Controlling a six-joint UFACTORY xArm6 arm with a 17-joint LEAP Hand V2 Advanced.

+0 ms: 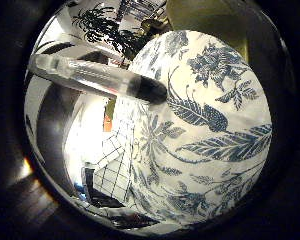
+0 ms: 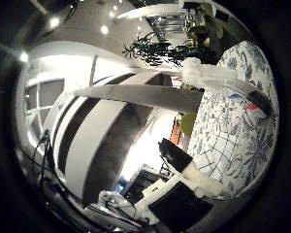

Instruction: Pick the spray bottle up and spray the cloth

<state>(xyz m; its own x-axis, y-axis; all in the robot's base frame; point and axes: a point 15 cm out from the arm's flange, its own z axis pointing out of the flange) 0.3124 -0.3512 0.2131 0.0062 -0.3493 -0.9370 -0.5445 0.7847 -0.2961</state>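
A translucent spray bottle (image 1: 98, 74) lies across the little finger side palm view, very close to the palm and lifted off any surface. In the thumb side palm view its pale body (image 2: 131, 94) runs to a white spray head (image 2: 211, 75) with a small red part, which is over the cloth. The white cloth with a blue flower print (image 1: 205, 120) fills much of the little finger side palm view, and it also shows in the thumb side palm view (image 2: 233, 126). My right hand (image 2: 179, 180) shows as black and white fingers curled beside the bottle.
A room lies behind: a dark leafy plant (image 2: 155, 46), ceiling lights (image 2: 53, 21), and pale and dark striped walls (image 2: 97, 136). A white grid-patterned surface (image 1: 112, 165) lies beside the cloth.
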